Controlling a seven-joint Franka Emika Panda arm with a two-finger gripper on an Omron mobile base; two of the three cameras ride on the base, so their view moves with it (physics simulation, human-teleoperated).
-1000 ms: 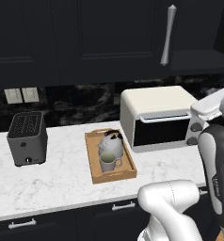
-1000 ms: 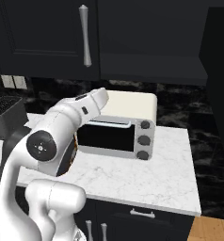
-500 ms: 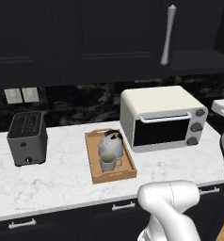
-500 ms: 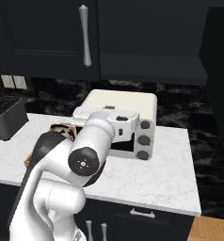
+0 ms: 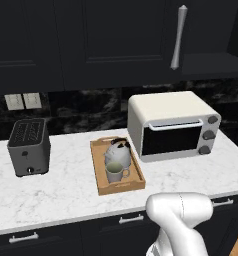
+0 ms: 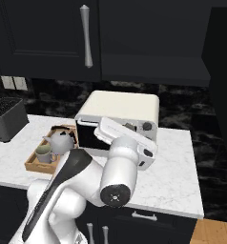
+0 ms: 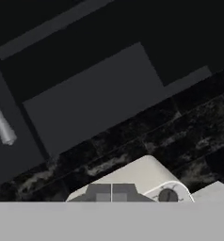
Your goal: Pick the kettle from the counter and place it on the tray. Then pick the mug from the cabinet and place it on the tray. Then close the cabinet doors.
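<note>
On the counter (image 5: 66, 185) you have a tray (image 5: 102, 170), set between the toaster (image 5: 29, 146) and the toaster oven (image 5: 171, 125), near the oven's left side. In the tray stand two items: the kettle (image 5: 118, 153) at the back, upright, black handle arched over it, and the mug (image 5: 115, 173) just in front of it, touching or nearly so, its handle turned toward the oven. From the right base view you see the same pair, mug (image 6: 44, 153) nearest the tray's (image 6: 36, 167) left end and kettle (image 6: 60, 141) beside it toward the oven (image 6: 129, 112). Above the counter your left base view shows one black cabinet door (image 5: 116, 40) with its vertical silver bar handle (image 5: 178, 37); to the right of that handle the cabinet (image 5: 211, 62) shows a dark shelf underside, and whether that side is fully shut you cannot tell from here. The right base view gives a door (image 6: 44, 38) and handle (image 6: 86, 35) shut, but the section to the right of it open, its door swung out at the right edge. Two wall outlets (image 5: 23, 101) sit on the backsplash above the toaster. Your gripper (image 7: 111, 196) shows at the foot of the hand view, fingers (image 7: 99, 195) pressed together with nothing between them, pointed up at the cabinet underside, above the oven's top and a knob.
</note>
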